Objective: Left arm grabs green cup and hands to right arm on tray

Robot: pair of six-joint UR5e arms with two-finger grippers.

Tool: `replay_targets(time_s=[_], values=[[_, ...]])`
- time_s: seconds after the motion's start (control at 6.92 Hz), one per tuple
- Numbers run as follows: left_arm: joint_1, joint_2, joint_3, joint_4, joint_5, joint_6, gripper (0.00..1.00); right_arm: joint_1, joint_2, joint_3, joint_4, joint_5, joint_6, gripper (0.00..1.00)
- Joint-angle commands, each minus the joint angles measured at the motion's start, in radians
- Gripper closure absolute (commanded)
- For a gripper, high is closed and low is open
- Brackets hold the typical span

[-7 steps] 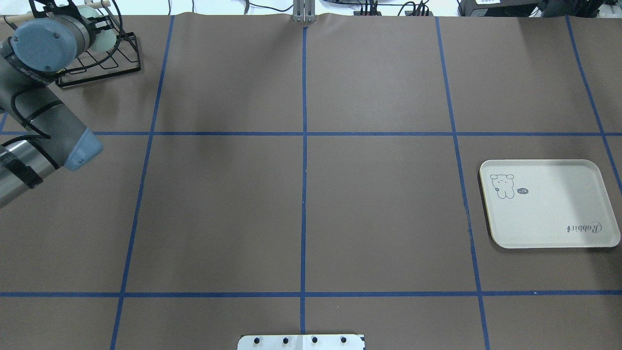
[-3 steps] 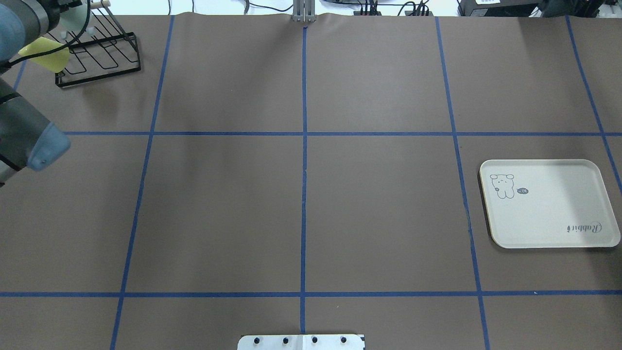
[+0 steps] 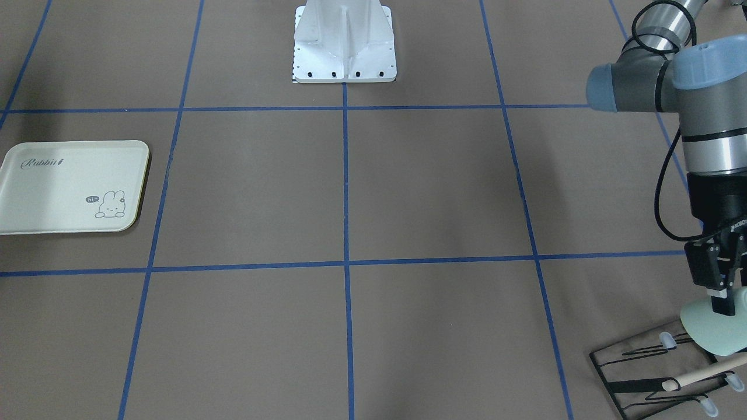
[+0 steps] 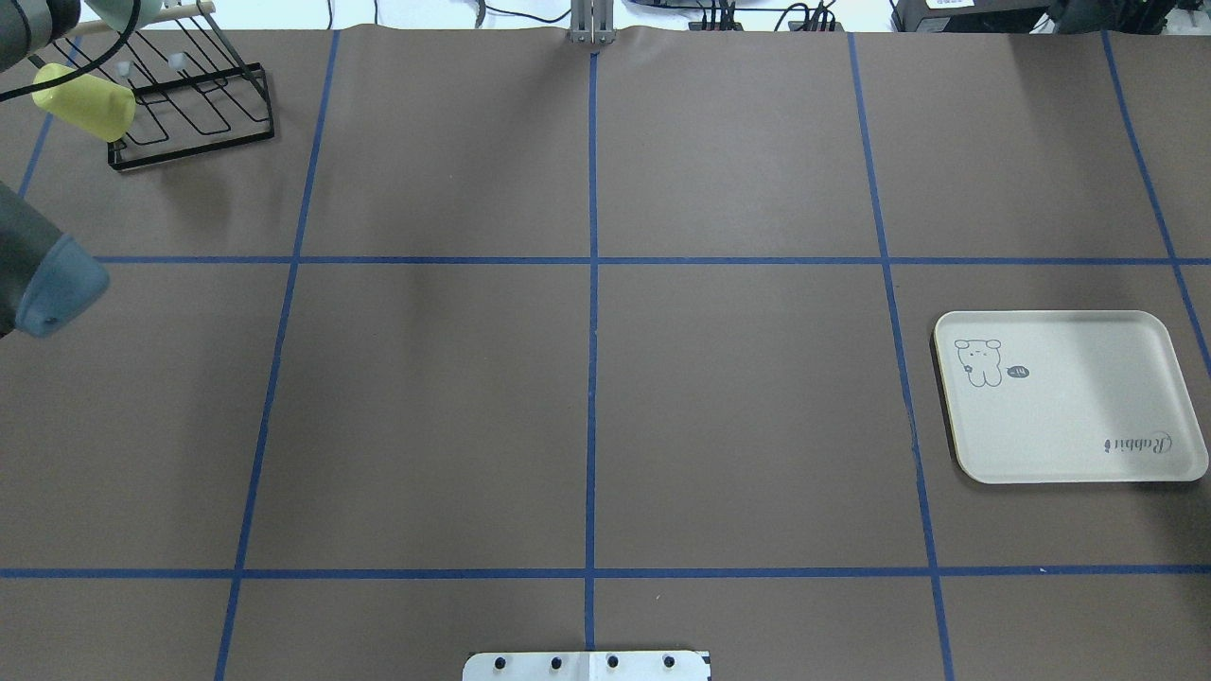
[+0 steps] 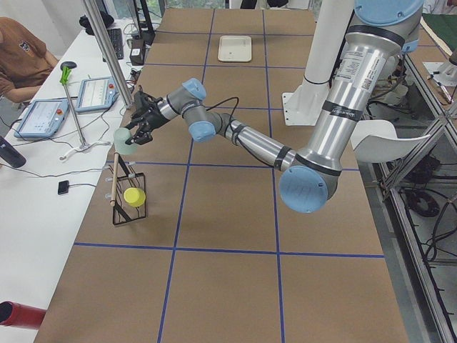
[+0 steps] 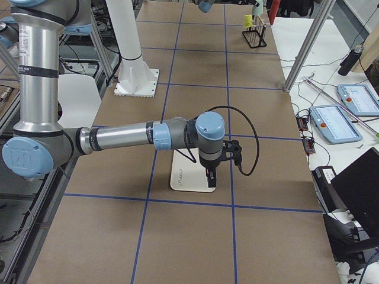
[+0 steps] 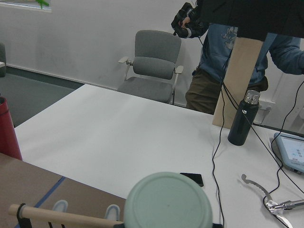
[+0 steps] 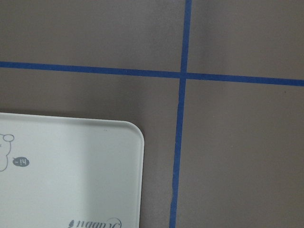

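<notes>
My left gripper (image 3: 725, 303) is shut around the pale mint-green cup (image 3: 713, 333) and holds it just above the black wire rack (image 3: 639, 363). The exterior left view shows the gripper (image 5: 140, 126) with the cup (image 5: 123, 141) over the rack's far end. The cup's round base (image 7: 168, 200) fills the bottom of the left wrist view. The cream Rabbit tray (image 4: 1069, 426) lies at the table's right. My right gripper (image 6: 211, 175) hangs over the tray (image 6: 188, 181), open.
A yellow-green cup (image 4: 85, 99) sits on a peg of the rack (image 4: 199, 104), which has a wooden handle (image 3: 703, 372). The tray's corner (image 8: 71, 180) shows in the right wrist view. Operators are at the white desk beside the table.
My left arm has drawn back toward the view's left edge and lifted the green cup off the rack. The yellow-green cup, hidden at first, now shows.
</notes>
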Motion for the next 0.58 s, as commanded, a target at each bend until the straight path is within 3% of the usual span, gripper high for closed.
replay_targets(time_s=[0.0,0.43], values=[[0.009,-0.010,-0.039,0.003,-0.073,-0.218,1.00,-0.001,0.010,-0.012,0.106,-0.004,0.047,0.00],[0.138,-0.016,-0.113,0.001,-0.109,-0.588,1.00,-0.053,0.059,-0.136,0.604,0.008,0.513,0.00]])
